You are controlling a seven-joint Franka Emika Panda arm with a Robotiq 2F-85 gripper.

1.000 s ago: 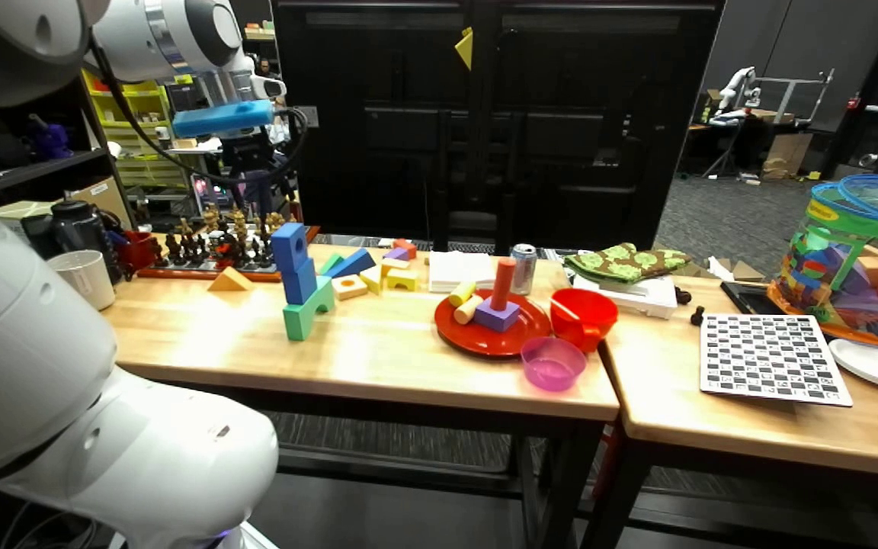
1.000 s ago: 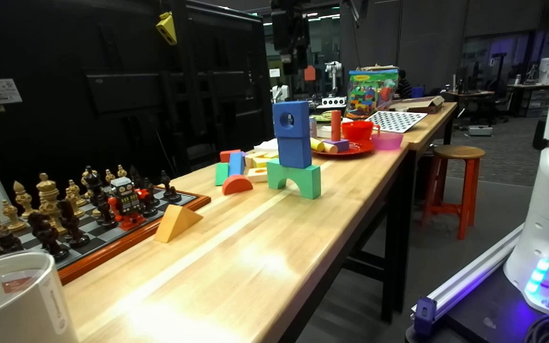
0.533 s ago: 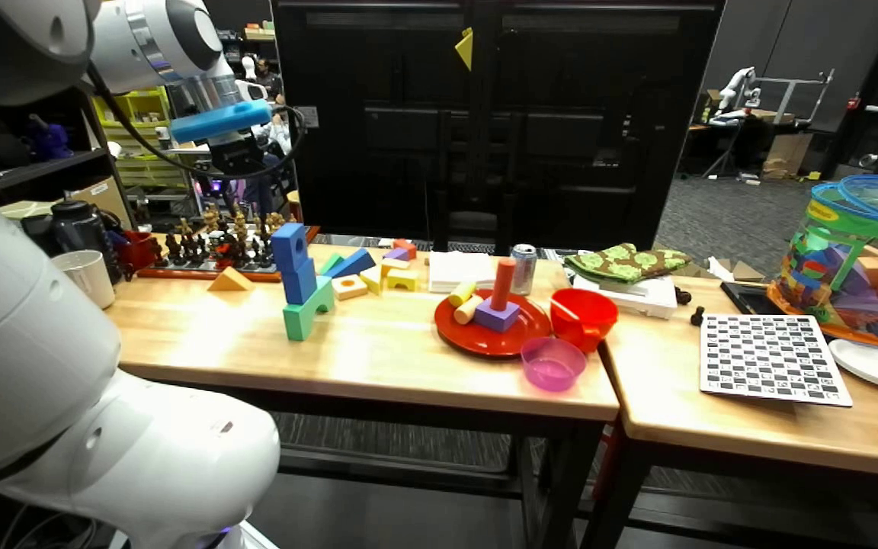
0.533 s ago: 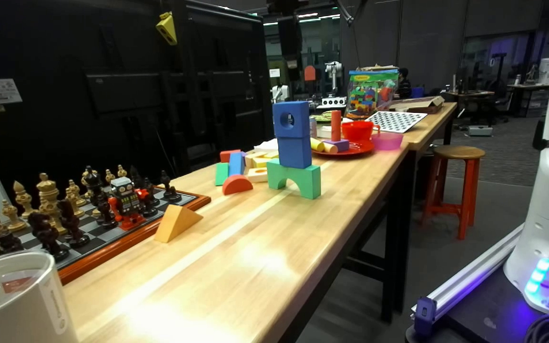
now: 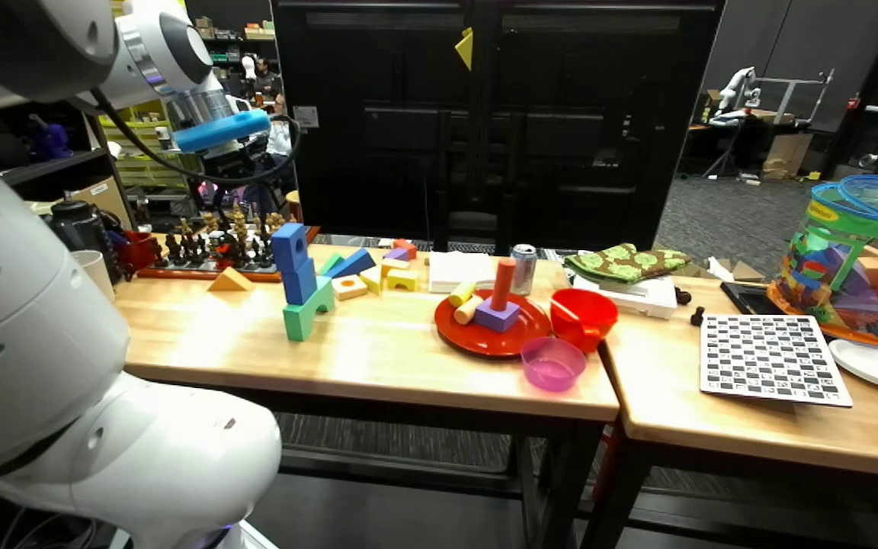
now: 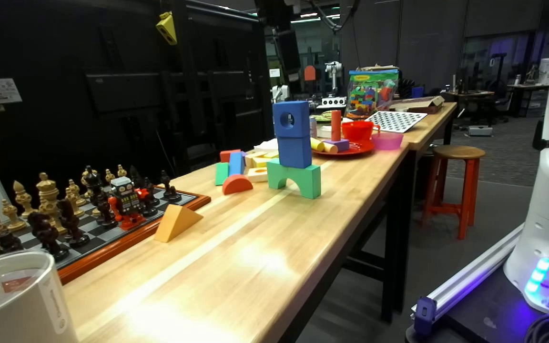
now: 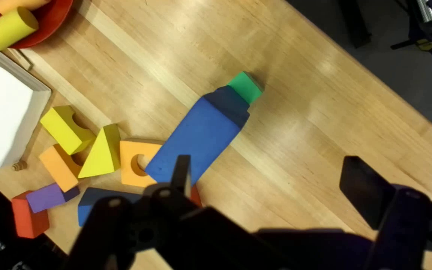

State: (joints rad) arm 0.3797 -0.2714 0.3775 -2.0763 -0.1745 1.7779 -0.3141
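My gripper (image 7: 268,174) is open, with bare wooden table showing between its black fingers. In the exterior views it hangs above the table near the block stack, and its dark fingers (image 6: 289,55) are hard to make out against the background. The stack is an upper blue block (image 5: 288,248) with a round hole, on a lower blue block (image 5: 300,282), on a green arch block (image 5: 306,313). It stands upright in both exterior views. In the wrist view, the blue top (image 7: 201,131) lies partly behind the left finger, with a green end (image 7: 244,86) beyond.
A chessboard with pieces and a toy robot (image 6: 126,200), an orange triangle block (image 6: 175,224) and a white mug (image 6: 15,295) stand near the stack. Loose blocks (image 7: 103,152) lie beside it. A red plate (image 5: 477,347), red cup (image 5: 584,316) and pink bowl (image 5: 553,366) are farther along.
The arm has shifted and the gripper has tilted and come slightly lower, leftward in an exterior view. The stack and the other blocks have not moved.
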